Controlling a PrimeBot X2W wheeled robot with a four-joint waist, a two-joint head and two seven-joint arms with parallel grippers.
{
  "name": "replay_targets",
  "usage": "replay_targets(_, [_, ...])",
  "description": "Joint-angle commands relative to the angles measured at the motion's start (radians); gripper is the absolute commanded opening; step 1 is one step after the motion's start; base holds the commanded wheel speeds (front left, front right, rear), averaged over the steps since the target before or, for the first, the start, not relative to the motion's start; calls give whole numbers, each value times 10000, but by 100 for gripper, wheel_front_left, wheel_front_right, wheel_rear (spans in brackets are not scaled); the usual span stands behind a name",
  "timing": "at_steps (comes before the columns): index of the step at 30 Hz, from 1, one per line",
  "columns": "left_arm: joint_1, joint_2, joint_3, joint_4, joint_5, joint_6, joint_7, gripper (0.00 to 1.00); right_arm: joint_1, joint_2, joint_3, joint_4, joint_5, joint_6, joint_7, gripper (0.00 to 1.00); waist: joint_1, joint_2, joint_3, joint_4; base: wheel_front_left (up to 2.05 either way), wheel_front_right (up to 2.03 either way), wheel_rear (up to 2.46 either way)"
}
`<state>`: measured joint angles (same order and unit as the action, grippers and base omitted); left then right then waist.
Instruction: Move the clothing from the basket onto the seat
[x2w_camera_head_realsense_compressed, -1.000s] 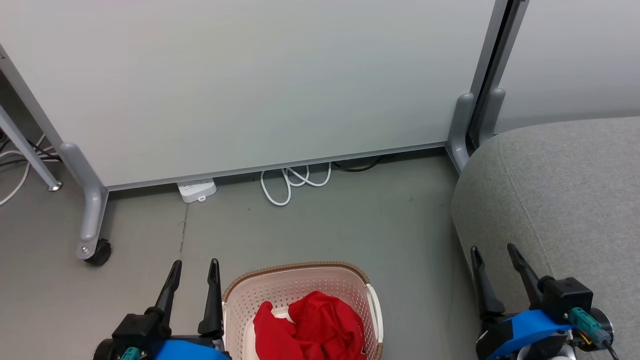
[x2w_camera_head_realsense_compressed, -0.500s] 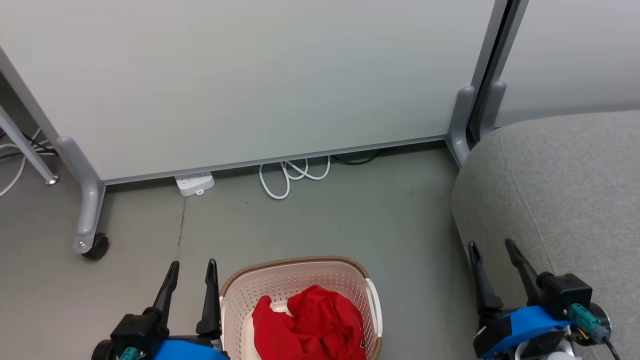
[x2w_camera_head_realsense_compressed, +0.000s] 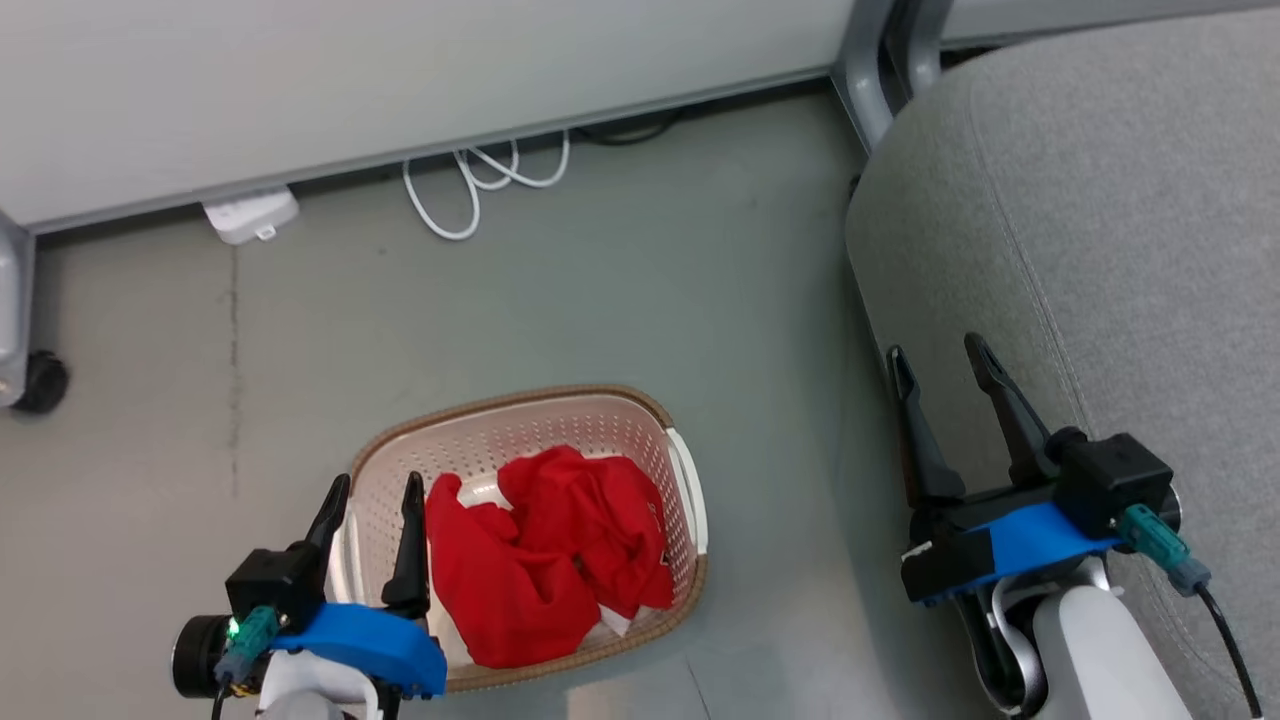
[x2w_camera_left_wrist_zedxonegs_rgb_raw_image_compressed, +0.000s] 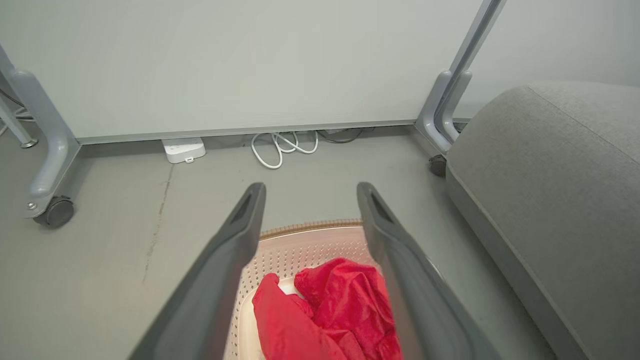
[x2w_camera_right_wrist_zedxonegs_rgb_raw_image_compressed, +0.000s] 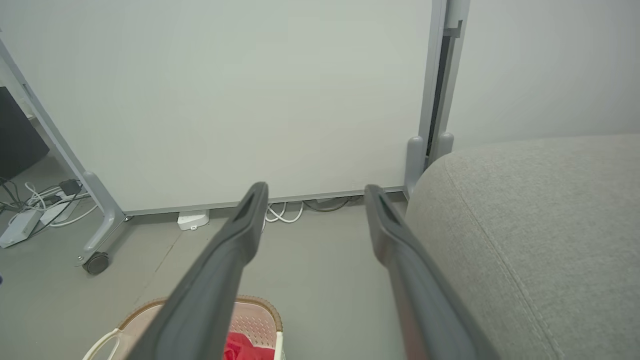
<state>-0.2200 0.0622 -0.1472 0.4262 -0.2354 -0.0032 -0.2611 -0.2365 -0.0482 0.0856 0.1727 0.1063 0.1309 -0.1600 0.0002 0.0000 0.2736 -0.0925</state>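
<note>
The red clothing (x2w_camera_head_realsense_compressed: 545, 550) lies crumpled in the cream perforated basket (x2w_camera_head_realsense_compressed: 480, 440) with a brown rim, on the floor at the lower middle of the head view. My left gripper (x2w_camera_head_realsense_compressed: 375, 485) hangs open over the basket's left edge, fingers apart and empty. In the left wrist view the clothing (x2w_camera_left_wrist_zedxonegs_rgb_raw_image_compressed: 330, 312) shows between the fingers of my left gripper (x2w_camera_left_wrist_zedxonegs_rgb_raw_image_compressed: 307, 187), inside the basket (x2w_camera_left_wrist_zedxonegs_rgb_raw_image_compressed: 310, 232). The grey seat (x2w_camera_head_realsense_compressed: 1110, 220) fills the right side. My right gripper (x2w_camera_head_realsense_compressed: 935, 350) is open and empty above the seat's left edge. The right wrist view shows my right gripper (x2w_camera_right_wrist_zedxonegs_rgb_raw_image_compressed: 315, 189), the seat (x2w_camera_right_wrist_zedxonegs_rgb_raw_image_compressed: 530, 225) and the basket (x2w_camera_right_wrist_zedxonegs_rgb_raw_image_compressed: 255, 320).
A white partition panel (x2w_camera_head_realsense_compressed: 400, 70) on castered grey legs (x2w_camera_head_realsense_compressed: 30, 375) stands behind the basket. A white power strip (x2w_camera_head_realsense_compressed: 250, 215) and a looped white cable (x2w_camera_head_realsense_compressed: 480, 185) lie at its foot. Bare grey floor (x2w_camera_head_realsense_compressed: 600, 300) lies between basket and seat.
The head camera has tilted down, so the whole picture has shifted up and the basket shows in full. Both grippers stay open.
</note>
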Motion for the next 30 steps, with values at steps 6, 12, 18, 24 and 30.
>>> replay_targets(6, [-1694, 407, 14, 1755, 263, 366, 737, 100, -1039, -33, 534, 107, 607, -3, -510, 100, -2, 0, 2330, -1495, 0, 0, 0])
replay_targets(12, [-2735, 695, 173, 3162, 332, 875, 1584, 100, -1555, -29, 1208, 422, 1075, -3, -840, 100, -2, 0, 3142, -2131, 0, 0, 0])
replay_targets(18, [-3329, 921, 325, 4413, 237, 1217, 2141, 100, -1874, -29, 1809, 705, 1443, -3, -1004, 100, -2, 0, 3570, -2555, 0, 0, 0])
replay_targets(24, [-3622, 1085, 477, 5298, 51, 1352, 2330, 100, -2109, -27, 2184, 790, 1733, -3, -1058, 100, -2, 0, 3898, -2830, 0, 0, 0])
replay_targets(30, [-3902, 1198, 637, 5885, -156, 1513, 2484, 100, -2256, -29, 2321, 501, 2004, -3, -1058, 100, -2, 0, 4279, -3035, 0, 0, 0])
